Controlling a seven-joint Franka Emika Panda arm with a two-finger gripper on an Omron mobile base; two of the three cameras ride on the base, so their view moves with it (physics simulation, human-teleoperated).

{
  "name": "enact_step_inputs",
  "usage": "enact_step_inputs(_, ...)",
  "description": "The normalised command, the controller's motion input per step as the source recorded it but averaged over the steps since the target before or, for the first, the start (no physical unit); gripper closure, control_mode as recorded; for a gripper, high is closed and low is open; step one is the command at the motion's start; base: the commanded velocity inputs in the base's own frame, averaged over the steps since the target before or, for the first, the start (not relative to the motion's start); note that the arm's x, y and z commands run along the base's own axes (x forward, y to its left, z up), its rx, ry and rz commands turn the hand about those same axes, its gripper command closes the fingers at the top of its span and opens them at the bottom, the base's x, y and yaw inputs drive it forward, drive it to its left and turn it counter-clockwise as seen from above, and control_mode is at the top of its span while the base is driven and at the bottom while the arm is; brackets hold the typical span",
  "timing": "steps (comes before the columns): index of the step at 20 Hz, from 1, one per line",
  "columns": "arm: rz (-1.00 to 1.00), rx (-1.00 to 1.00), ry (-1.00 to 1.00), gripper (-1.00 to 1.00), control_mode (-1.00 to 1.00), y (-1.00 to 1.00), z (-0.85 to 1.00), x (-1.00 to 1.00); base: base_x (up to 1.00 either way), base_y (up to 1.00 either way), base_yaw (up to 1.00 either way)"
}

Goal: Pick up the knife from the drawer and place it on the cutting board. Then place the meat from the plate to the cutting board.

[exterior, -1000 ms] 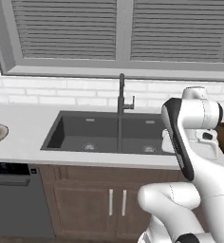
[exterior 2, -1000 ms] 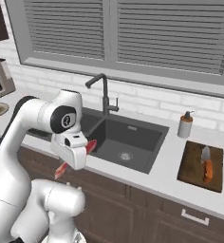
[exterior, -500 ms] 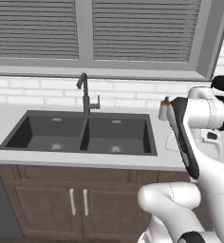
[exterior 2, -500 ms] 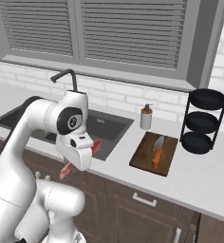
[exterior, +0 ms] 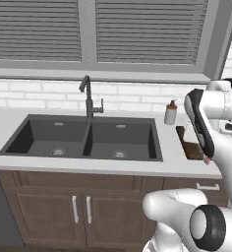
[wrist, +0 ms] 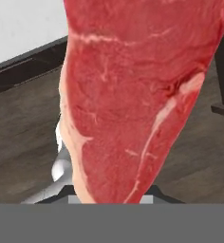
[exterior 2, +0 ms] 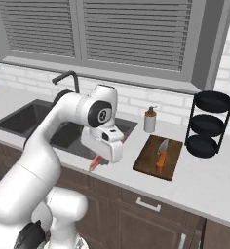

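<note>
Meat (wrist: 133,95) hangs pinched in the narrow gripper (exterior 2: 98,161), out over the counter's front edge beside the sink (exterior 2: 63,131). Knife (exterior 2: 161,155) already lies on the cutting board (exterior 2: 148,163), so the second step appears under way. Next move likely calls for carrying rightward to the board's bare near half, clear of the knife, soap bottle (exterior 2: 149,120) and black rack (exterior 2: 209,124).

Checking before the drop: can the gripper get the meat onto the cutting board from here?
Probably yes. The gripper, shut on the meat, hangs over the counter edge left of the cutting board. Nothing stands between; the knife leaves bare board beside it.
</note>
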Motion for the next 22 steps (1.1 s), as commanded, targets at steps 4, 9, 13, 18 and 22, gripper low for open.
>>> enact_step_inputs(4,0.07,0.0,0.0,1.0,-1.0,-0.73,0.0,0.68,0.0,0.0,0.0)
enact_step_inputs(9,0.05,0.1,0.01,1.0,-1.0,-0.68,-0.08,0.61,0.0,0.0,0.0)
enact_step_inputs(13,0.05,0.13,0.04,1.0,-1.0,-0.64,-0.23,0.69,0.0,0.0,0.0)
enact_step_inputs(18,0.08,0.06,0.03,1.0,-1.0,-0.37,-0.25,0.72,0.0,0.0,0.0)
enact_step_inputs(22,0.08,0.02,0.02,1.0,-1.0,-0.08,-0.29,0.69,0.0,0.0,0.0)
